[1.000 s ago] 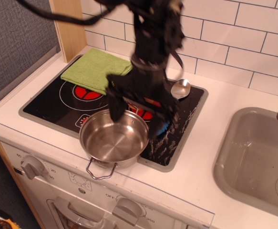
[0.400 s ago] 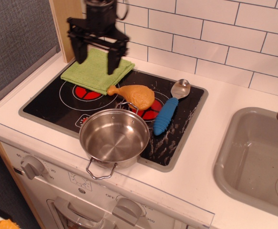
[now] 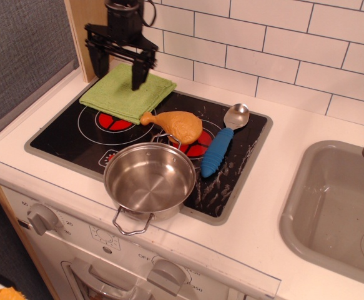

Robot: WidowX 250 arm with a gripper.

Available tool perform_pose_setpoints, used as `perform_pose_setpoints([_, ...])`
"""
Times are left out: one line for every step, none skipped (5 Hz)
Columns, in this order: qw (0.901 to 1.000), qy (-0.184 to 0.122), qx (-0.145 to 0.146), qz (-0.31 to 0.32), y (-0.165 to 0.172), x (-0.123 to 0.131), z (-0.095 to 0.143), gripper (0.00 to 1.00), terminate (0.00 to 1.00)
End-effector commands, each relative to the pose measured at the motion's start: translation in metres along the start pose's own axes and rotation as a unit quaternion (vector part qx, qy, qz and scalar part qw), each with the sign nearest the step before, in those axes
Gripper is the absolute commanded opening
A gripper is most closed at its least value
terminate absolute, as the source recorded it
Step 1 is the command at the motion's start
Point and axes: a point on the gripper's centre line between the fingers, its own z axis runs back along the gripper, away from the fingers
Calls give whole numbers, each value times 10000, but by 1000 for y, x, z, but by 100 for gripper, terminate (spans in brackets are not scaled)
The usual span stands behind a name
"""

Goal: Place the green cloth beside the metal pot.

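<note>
At the upper left of the frame the gripper (image 3: 118, 67) hangs over the green cloth (image 3: 127, 92) with its jaws spread wide and nothing between them. The green cloth lies flat on the stove's far left corner, its long axis running from lower left to upper right, well apart from the metal pot (image 3: 149, 179) at the front. Closing on the top fold alone could let the green cloth unfold or drag across the chicken drumstick (image 3: 175, 125).

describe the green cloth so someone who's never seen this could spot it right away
Find the black stovetop set in the white counter and go to its back left corner, beside the wooden post. The green cloth lies folded there under the open black gripper. It is the only soft, lime-green thing.
</note>
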Motion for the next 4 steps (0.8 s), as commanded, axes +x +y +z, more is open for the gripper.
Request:
perform_pose_setpoints([9997, -213, -35, 102, 18, 15, 0, 100, 0])
perform_pose_setpoints([9996, -86, -231, 146, 14, 7, -20, 100, 0])
perform_pose_setpoints([9996, 121, -241, 37, 5, -3, -39, 100, 0])
perform_pose_setpoints([9994, 303, -185, 20, 5, -17, -50, 100, 0])
